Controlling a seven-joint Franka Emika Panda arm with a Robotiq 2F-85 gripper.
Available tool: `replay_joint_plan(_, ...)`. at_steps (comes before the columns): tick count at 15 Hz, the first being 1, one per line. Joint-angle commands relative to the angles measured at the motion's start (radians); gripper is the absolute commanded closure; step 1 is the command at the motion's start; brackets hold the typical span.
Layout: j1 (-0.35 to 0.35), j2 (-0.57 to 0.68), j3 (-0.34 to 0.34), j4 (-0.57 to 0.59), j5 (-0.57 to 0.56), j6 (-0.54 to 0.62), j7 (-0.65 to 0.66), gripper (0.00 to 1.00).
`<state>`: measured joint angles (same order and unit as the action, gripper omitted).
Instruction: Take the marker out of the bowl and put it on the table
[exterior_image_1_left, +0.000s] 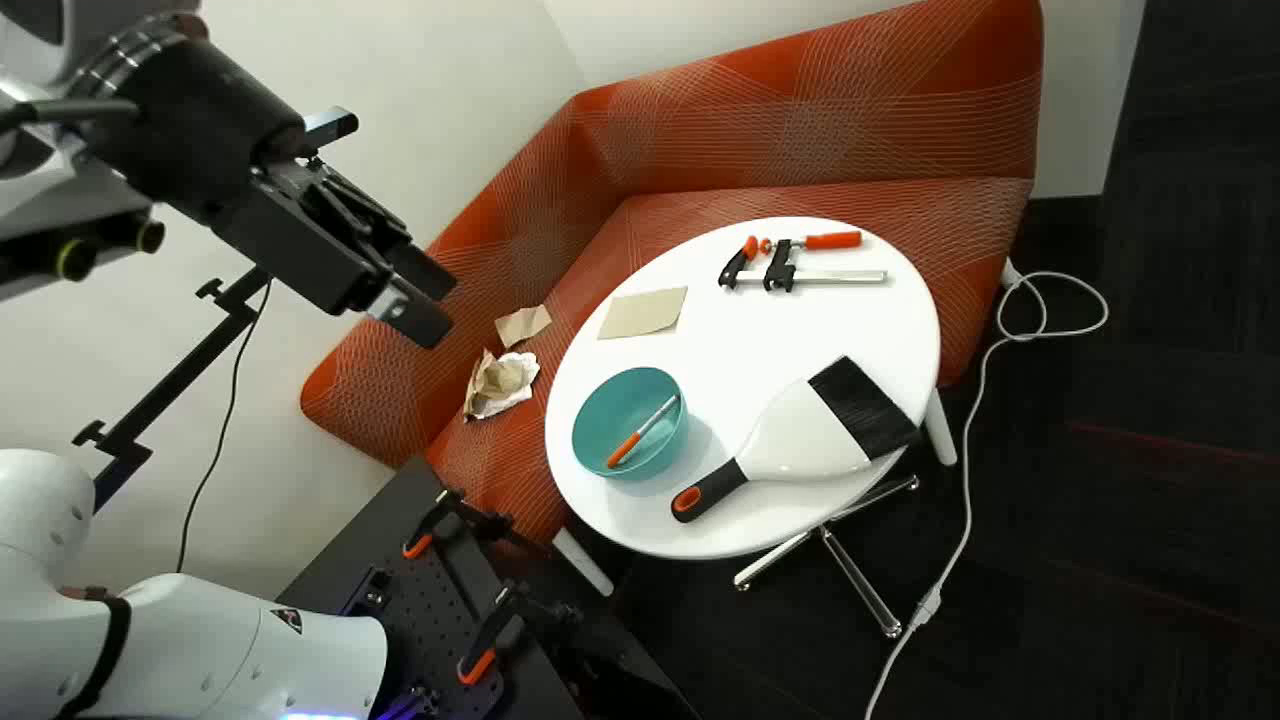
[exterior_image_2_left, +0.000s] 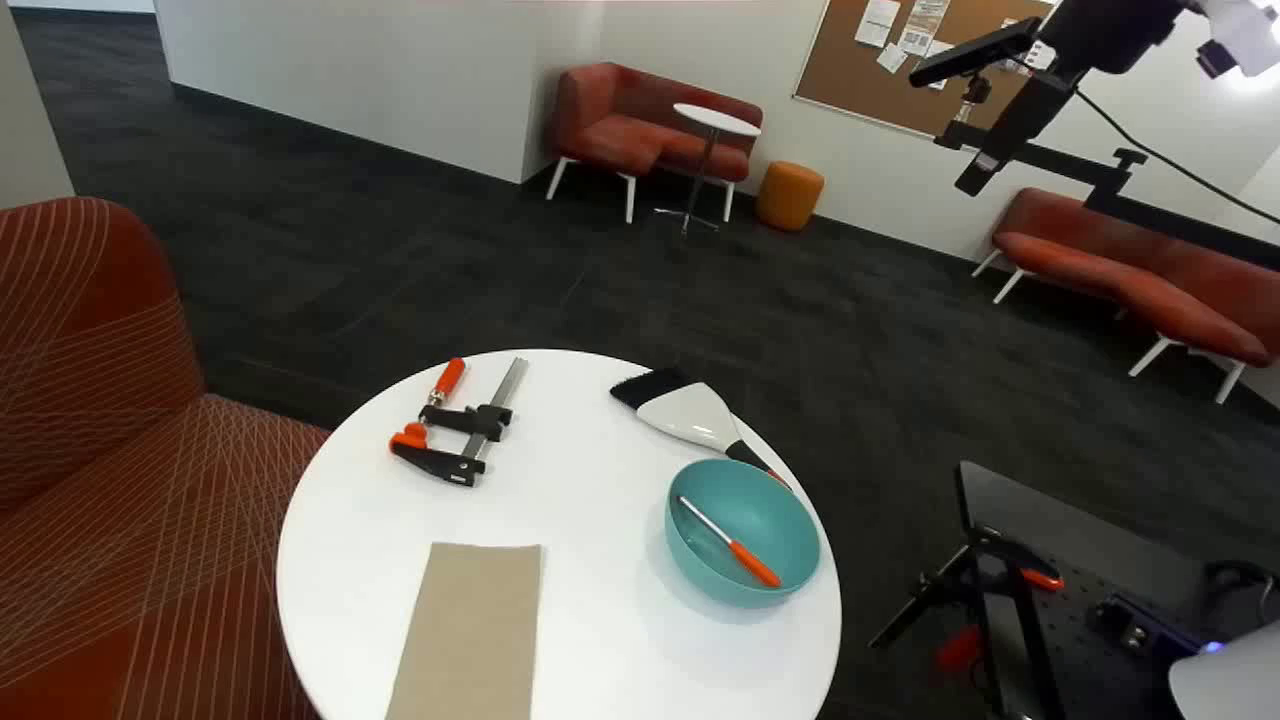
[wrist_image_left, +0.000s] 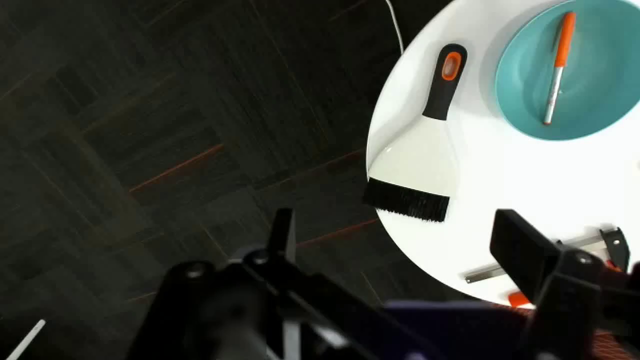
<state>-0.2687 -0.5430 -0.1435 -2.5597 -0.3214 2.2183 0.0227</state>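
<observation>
The marker is a slim pen, half orange and half silvery-white. It leans inside the teal bowl and shows in both exterior views and the wrist view. The bowl stands upright near the edge of the round white table. It also shows in an exterior view and at the top right of the wrist view. My gripper is high up and well apart from the table and bowl. In the wrist view its fingers are wide apart with nothing between them.
A white brush with black bristles lies beside the bowl. A red-handled clamp and a brown paper sheet lie on the table. An orange-red sofa curves behind it. A black stand arm rises near the robot.
</observation>
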Motion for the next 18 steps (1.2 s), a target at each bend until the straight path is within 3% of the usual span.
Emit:
replay_joint_plan(1,0.000,0.000,0.000,0.002,0.001,-0.003,-0.001,0.00)
replay_joint_plan(7,0.002,0.010,0.003,0.003,-0.002,-0.001,0.000,0.00)
replay_joint_plan(11,0.053,0.042,0.017,-0.037,0.019,0.034,-0.018,0.00)
replay_joint_plan(18,0.139,0.207,0.060,-0.125,0.086,0.239,0.029,0.00)
